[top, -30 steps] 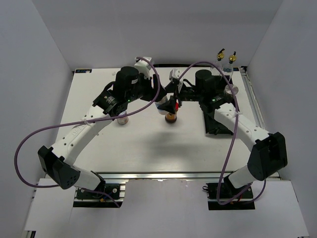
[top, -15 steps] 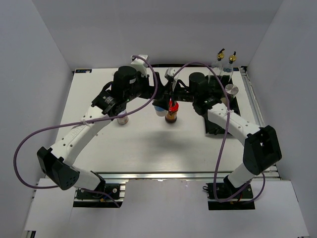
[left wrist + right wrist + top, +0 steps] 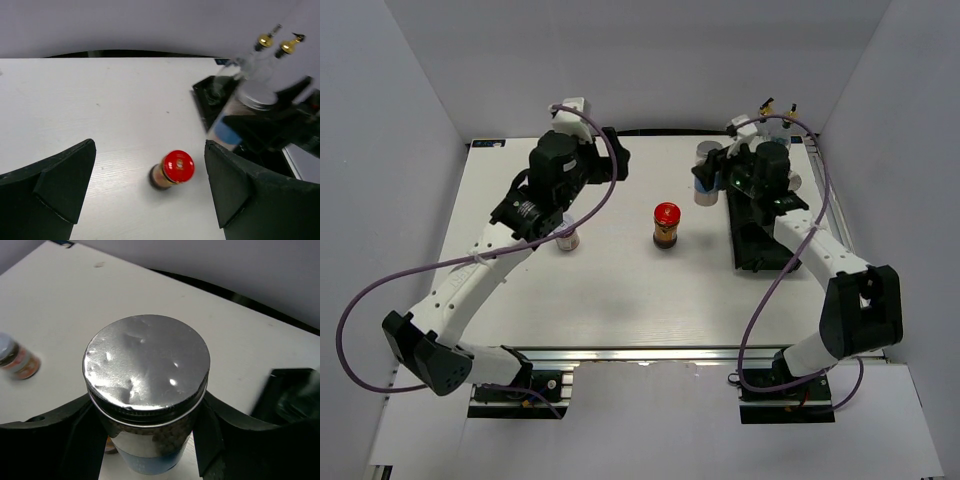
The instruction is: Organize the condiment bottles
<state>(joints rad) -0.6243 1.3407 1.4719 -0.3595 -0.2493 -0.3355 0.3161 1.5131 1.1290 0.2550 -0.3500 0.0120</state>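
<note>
Left gripper (image 3: 149,149) has pulled back to the far left of the white table (image 3: 610,290); its jaws are now spread wide with nothing between them, where a second ago they were clamped on the shaker at table centre. Small pale-lidded jar with an orange-red label (image 3: 19,361) stands half under the left arm, untouched. Dark glass jar with a red lid (image 3: 666,222) stands alone mid-table, unmoved, both grippers now clear of it. The silver-capped shaker with a blue label (image 3: 146,357) has changed hands: the right gripper (image 3: 147,440) has closed partway around its body, holds it upright and has carried it right and far, so it now hangs just left of the black compartment tray (image 3: 757,250). Two clear glass bottles with gold pourer tops (image 3: 265,41) stand at the tray's far end. Handover looks done; next is likely setting the shaker in a tray compartment, with the two jars yet to be sorted.
</note>
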